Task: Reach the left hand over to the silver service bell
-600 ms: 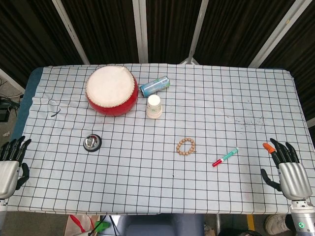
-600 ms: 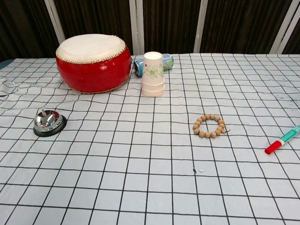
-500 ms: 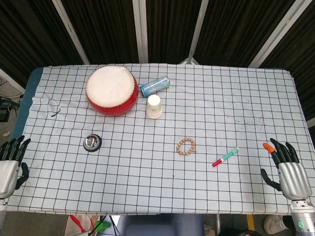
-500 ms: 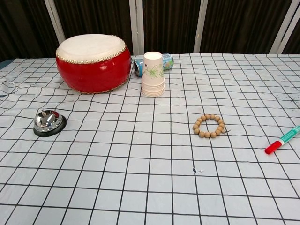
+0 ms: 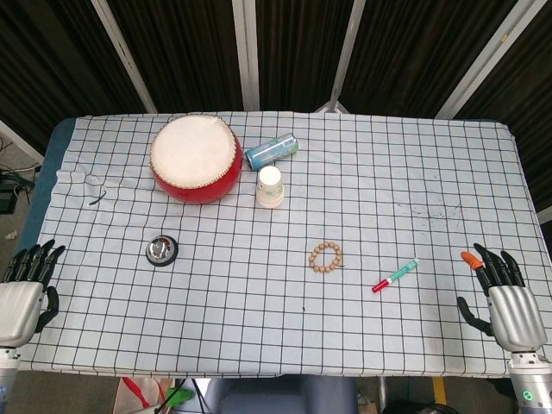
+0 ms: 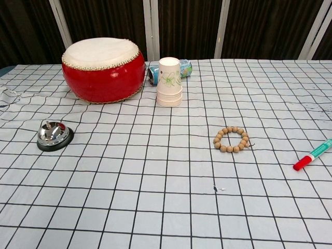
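Observation:
The silver service bell [image 5: 161,250] with its black base sits on the checked cloth in the left half of the table, also seen in the chest view as the bell [image 6: 54,135]. My left hand [image 5: 24,294] is at the table's near left corner, well to the left of the bell and nearer than it, fingers straight and apart, holding nothing. My right hand [image 5: 505,297] lies at the near right corner, fingers spread, empty. Neither hand shows in the chest view.
A red drum [image 5: 196,158] stands behind the bell, with a tipped can [image 5: 271,150] and a stack of paper cups [image 5: 270,186] to its right. A bead bracelet [image 5: 327,257] and a red-capped marker [image 5: 395,275] lie on the right half.
My left hand has shifted slightly to the right and nearer along the table's left edge. The right hand and all objects stay put.

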Robot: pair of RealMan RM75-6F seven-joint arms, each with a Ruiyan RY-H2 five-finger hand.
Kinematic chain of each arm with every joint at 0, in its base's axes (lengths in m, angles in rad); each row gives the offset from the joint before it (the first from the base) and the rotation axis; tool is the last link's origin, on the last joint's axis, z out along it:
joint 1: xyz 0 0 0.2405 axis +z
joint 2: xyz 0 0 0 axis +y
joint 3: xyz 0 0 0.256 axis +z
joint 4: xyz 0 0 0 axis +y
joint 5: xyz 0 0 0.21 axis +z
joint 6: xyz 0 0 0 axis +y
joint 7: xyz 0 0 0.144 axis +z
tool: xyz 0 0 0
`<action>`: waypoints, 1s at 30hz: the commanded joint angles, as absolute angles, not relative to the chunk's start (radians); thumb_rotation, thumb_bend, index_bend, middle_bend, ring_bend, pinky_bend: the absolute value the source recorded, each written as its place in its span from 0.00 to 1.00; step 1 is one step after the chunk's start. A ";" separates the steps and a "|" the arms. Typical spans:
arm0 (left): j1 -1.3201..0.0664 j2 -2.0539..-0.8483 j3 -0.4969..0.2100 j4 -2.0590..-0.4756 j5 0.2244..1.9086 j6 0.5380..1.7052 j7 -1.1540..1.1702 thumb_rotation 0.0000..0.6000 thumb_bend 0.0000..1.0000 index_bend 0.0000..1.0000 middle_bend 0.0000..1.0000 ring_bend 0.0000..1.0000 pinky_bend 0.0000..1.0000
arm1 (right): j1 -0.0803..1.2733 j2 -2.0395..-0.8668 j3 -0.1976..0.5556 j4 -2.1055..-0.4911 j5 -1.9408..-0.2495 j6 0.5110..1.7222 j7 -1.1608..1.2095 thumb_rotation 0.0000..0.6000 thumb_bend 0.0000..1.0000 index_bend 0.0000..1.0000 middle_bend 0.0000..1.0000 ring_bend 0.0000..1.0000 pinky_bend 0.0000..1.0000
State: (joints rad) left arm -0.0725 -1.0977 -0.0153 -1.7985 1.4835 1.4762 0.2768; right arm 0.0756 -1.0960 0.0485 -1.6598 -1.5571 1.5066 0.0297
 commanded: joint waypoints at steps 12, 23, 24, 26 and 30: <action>-0.232 -1.198 -0.092 -1.699 1.364 1.245 0.296 1.00 1.00 0.00 0.00 0.00 0.00 | 0.076 -1.092 0.045 -1.659 -1.558 1.502 0.042 1.00 0.40 0.16 0.08 0.12 0.04; -0.388 -1.340 -0.147 -1.570 1.228 1.044 0.387 1.00 1.00 0.00 0.00 0.00 0.00 | 0.079 -1.092 0.049 -1.650 -1.544 1.489 0.054 1.00 0.40 0.16 0.08 0.12 0.04; -0.399 -1.356 -0.149 -1.556 1.226 1.036 0.395 1.00 1.00 0.00 0.00 0.00 0.00 | 0.080 -1.092 0.049 -1.649 -1.543 1.488 0.054 1.00 0.40 0.16 0.08 0.12 0.04; -0.419 -1.383 -0.150 -1.528 1.220 1.021 0.406 1.00 1.00 0.00 0.00 0.00 0.00 | 0.081 -1.094 0.048 -1.646 -1.541 1.483 0.052 1.00 0.40 0.16 0.08 0.12 0.04; -0.454 -1.429 -0.147 -1.480 1.207 0.987 0.432 1.00 1.00 0.00 0.00 0.00 0.00 | 0.086 -1.098 0.046 -1.643 -1.538 1.470 0.047 1.00 0.40 0.16 0.08 0.12 0.04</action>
